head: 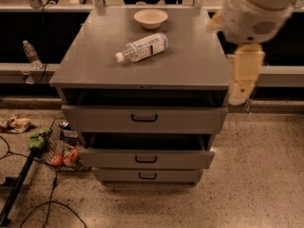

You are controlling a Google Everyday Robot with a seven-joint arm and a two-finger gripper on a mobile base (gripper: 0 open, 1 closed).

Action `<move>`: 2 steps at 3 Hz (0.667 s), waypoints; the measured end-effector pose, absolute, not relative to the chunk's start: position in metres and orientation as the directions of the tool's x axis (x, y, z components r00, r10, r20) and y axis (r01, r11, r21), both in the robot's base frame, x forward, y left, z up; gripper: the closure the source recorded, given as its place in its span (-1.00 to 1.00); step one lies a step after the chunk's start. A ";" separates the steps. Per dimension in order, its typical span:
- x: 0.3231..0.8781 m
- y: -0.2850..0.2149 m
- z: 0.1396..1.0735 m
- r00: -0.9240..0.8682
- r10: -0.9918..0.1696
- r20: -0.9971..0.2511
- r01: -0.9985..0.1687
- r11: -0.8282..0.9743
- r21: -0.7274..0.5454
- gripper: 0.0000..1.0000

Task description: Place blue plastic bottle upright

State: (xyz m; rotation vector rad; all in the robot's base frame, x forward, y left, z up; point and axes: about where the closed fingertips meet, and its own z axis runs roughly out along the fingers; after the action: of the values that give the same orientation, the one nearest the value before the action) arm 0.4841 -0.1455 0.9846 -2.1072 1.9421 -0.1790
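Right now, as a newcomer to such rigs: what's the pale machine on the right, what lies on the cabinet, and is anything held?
A single camera looks down at a grey drawer cabinet from the front. The pale shape at upper right is the robot's one arm. Its tan claw hangs beside the cabinet's right edge, apart from everything on top, with nothing visibly held. On top, the blue plastic bottle lies on its side, cap pointing left, with a bowl behind it.
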 end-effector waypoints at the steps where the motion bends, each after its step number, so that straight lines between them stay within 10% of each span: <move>1: 0.546 -0.055 0.979 0.368 -0.928 -0.056 -0.905 -0.343 -0.252 -1.00; 2: 0.588 0.001 0.971 0.463 -0.882 -0.084 -0.867 -0.431 -0.250 -1.00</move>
State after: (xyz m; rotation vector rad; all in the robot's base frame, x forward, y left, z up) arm 0.5877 0.0011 0.9712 -2.4570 1.5039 -0.0862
